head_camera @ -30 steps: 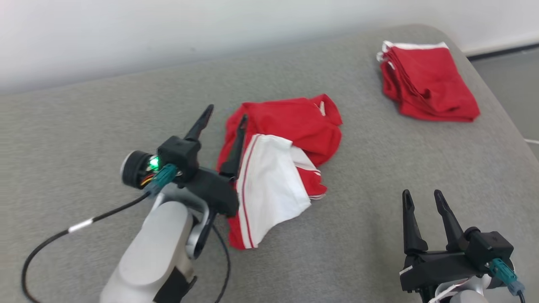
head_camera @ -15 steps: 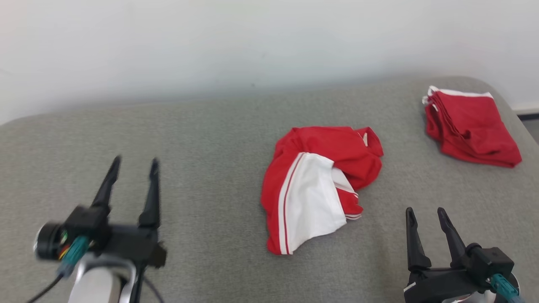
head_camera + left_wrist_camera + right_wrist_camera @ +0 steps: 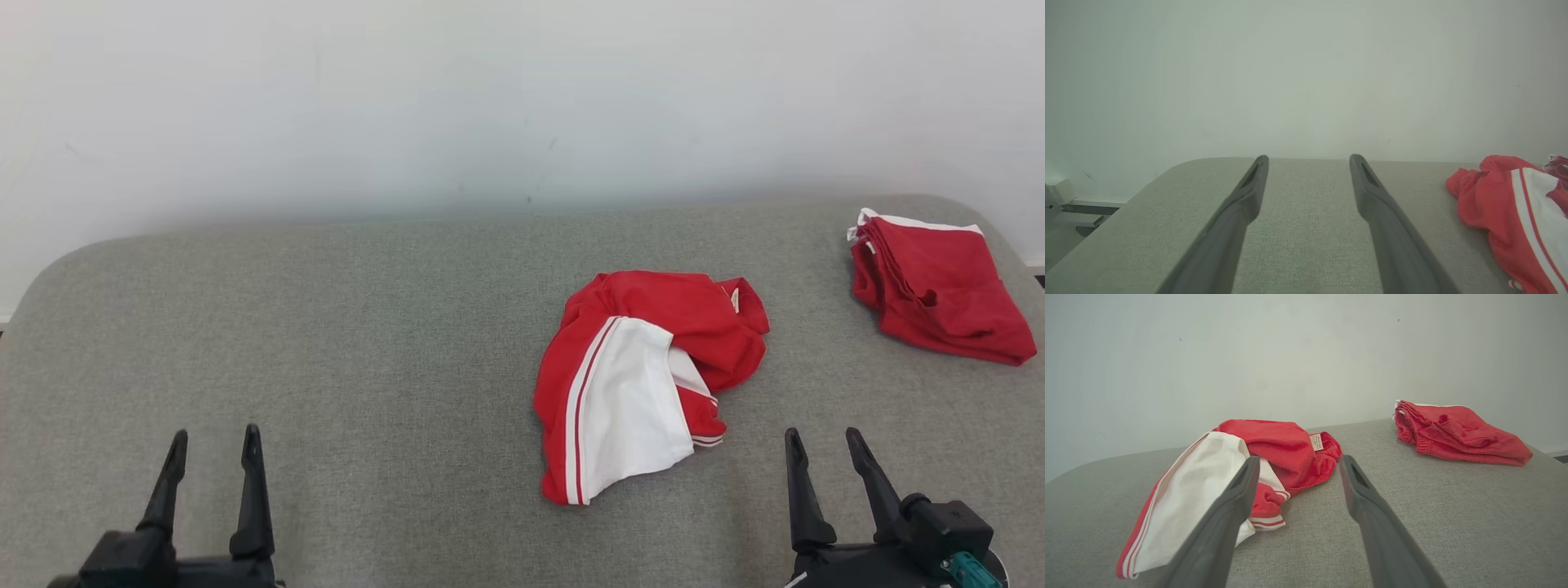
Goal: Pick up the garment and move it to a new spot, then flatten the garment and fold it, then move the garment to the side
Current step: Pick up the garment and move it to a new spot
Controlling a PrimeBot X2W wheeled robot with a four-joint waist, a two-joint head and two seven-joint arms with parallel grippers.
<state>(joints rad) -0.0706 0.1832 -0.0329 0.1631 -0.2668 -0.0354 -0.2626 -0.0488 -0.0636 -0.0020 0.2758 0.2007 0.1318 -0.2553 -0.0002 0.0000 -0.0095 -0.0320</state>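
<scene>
Crumpled red-and-white garment (image 3: 645,359) lying unflattened right of centre on the grey counter (image 3: 367,327), apart from folded red shorts (image 3: 939,294); left hand (image 3: 214,433) and right hand (image 3: 820,433) both wide open and empty, so flattening, folding and setting aside appear not yet done.

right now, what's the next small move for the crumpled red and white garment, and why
Probably reach the right hand toward the near white edge of the garment to start spreading it flat: it lies bunched, and that hand is open, empty and closest.

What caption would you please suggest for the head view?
Open left hand and right hand poised before crumpled red-and-white garment.
</scene>
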